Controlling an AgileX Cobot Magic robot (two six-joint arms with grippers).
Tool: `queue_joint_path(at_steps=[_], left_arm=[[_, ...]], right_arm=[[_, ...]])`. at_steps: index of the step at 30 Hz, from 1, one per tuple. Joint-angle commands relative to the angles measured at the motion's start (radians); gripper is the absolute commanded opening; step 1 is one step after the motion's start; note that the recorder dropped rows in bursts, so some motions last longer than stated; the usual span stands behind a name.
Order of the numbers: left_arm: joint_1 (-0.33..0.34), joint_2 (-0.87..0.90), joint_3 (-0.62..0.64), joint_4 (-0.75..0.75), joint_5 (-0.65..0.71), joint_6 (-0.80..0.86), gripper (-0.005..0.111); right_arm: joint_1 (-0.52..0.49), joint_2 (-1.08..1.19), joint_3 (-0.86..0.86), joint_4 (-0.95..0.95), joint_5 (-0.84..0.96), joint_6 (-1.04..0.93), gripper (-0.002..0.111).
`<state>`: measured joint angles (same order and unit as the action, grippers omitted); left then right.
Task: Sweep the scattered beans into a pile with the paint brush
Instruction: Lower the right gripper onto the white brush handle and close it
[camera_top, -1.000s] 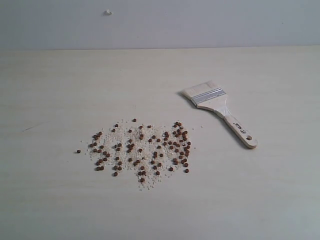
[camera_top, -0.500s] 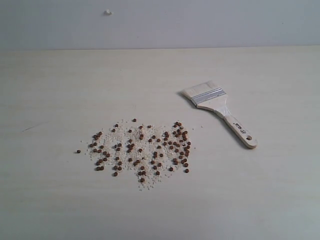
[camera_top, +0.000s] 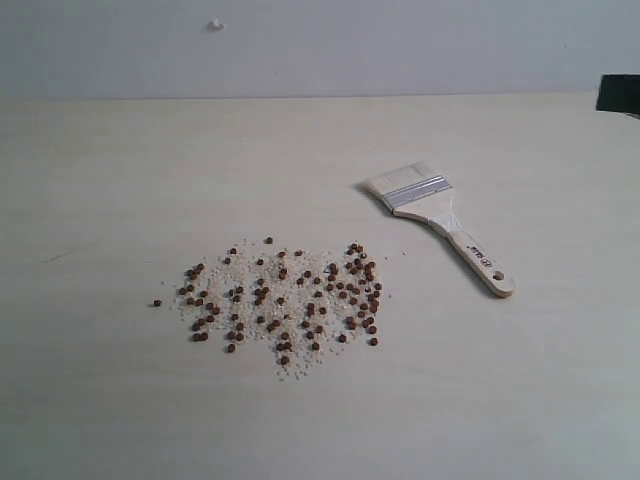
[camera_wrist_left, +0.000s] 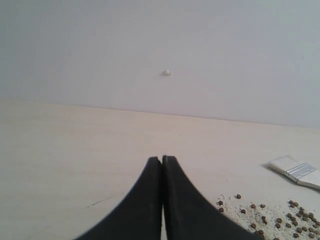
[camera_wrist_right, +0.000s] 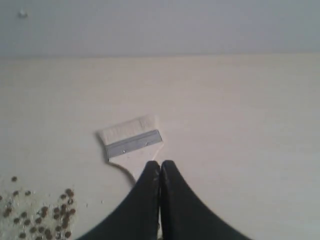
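Pale table (camera_top: 120, 150) bears scattered beans (camera_top: 280, 300); paint brush (camera_top: 437, 217) lies near them.

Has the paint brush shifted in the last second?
No. The paint brush lies where it did, with the same gap to the beans.

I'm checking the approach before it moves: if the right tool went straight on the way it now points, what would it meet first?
Most likely the bare table just beyond the paint brush: in the right wrist view the shut right tool points over and past it, though its height above the brush is unclear.
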<state>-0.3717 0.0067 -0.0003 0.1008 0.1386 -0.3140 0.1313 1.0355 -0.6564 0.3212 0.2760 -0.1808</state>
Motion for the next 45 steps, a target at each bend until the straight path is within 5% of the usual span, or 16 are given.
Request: queue_joint_path(at_steps=[1,11,15,20,45], left_arm=[[0.002,-0.007,0.000,-0.005,0.000,-0.004,0.000],[0.002,-0.007,0.000,-0.005,0.000,-0.004,0.000],[0.002,-0.007,0.000,-0.005,0.001,-0.003,0.000],[0.002,-0.007,0.000,-0.005,0.001,-0.003,0.000],[0.002,-0.007,0.000,-0.005,0.001,-0.003,0.000]], right_arm=[[-0.003,0.135,-0.097,-0.039,0.098,-0.019,0.000],[-0.003,0.493,-0.406,-0.044,0.495,-0.132,0.004],[0.087,0.675,-0.524,-0.165,0.566,-0.130,0.018],[0.166,0.889,-0.658,-0.258,0.565,-0.063,0.059],[0.164,1.131,-0.791,-0.327,0.556,-0.005,0.059]])
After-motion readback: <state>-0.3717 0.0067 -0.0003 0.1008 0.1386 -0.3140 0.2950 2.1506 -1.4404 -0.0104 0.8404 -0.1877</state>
